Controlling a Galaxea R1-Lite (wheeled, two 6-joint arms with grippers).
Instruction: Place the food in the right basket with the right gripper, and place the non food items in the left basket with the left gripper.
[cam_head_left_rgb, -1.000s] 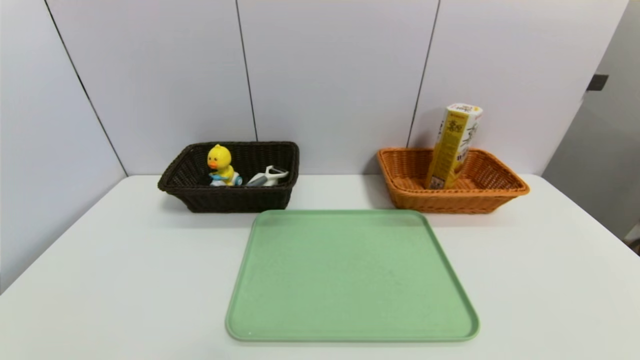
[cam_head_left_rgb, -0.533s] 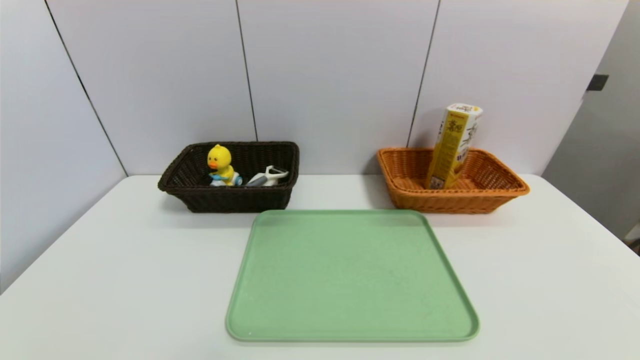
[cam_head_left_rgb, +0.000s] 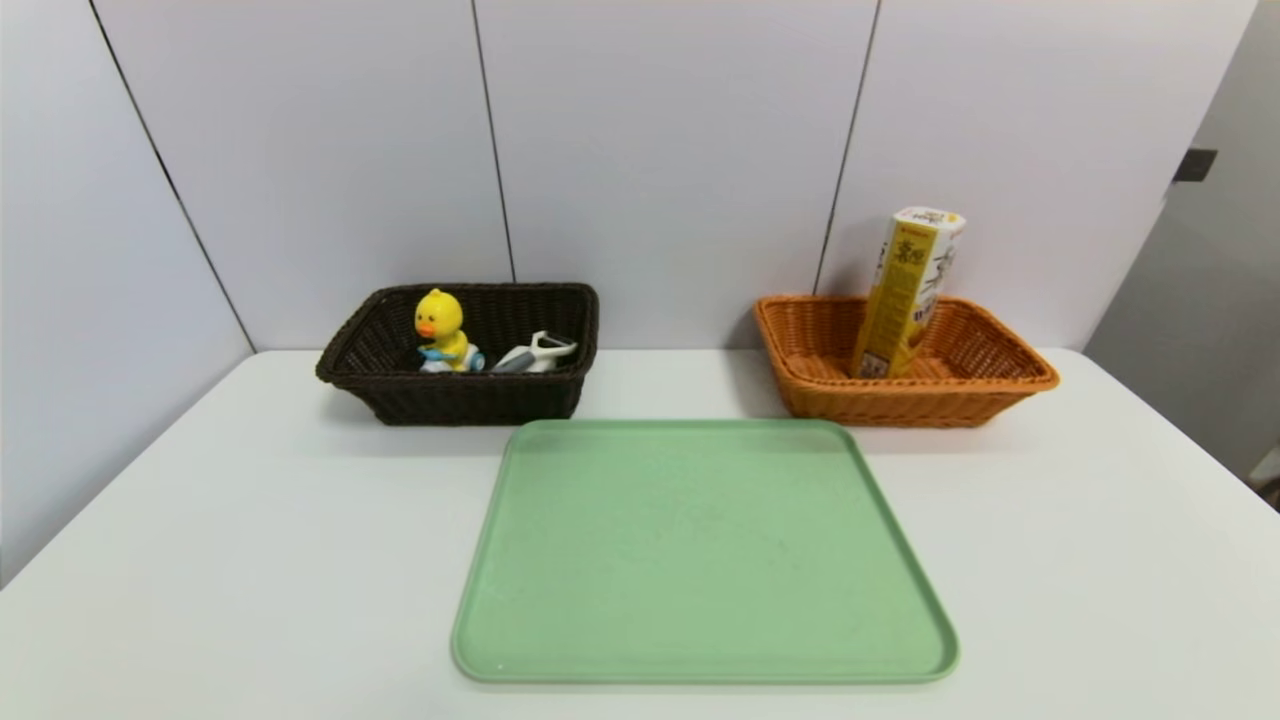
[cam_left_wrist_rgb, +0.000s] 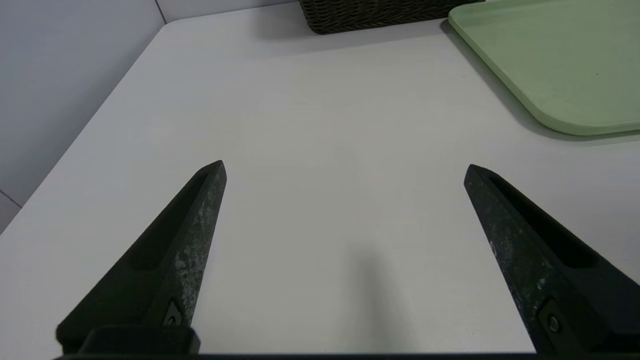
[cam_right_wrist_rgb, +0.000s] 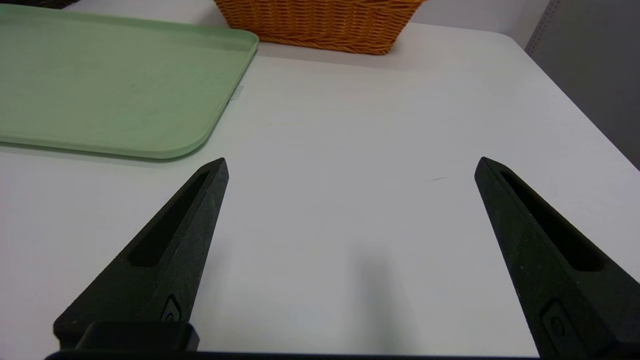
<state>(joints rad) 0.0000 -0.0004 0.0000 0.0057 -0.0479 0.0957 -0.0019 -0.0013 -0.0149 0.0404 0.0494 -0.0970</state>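
Yellow carton (cam_head_left_rgb: 908, 292) stands tilted in the orange basket (cam_head_left_rgb: 990, 393), far right of the table (cam_head_left_rgb: 250, 520); its print is too small to read. Duck toy (cam_head_left_rgb: 441, 330) and peeler (cam_head_left_rgb: 537, 353) lie in the dark basket (cam_head_left_rgb: 455, 398). Green tray (cam_head_left_rgb: 700, 550) is bare. Only the wrist views show the arms: left gripper (cam_left_wrist_rgb: 345, 167) and right gripper (cam_right_wrist_rgb: 351, 164), both spread wide, holding nothing, above the tabletop.

The tall yellow carton (cam_head_left_rgb: 908, 292) standing in the orange basket (cam_head_left_rgb: 1000, 385) is carrying dark printed characters down its front and a small label patch near its base, but none of it is showing clearly enough to read. Nothing else in view is bearing any text, number or sign.
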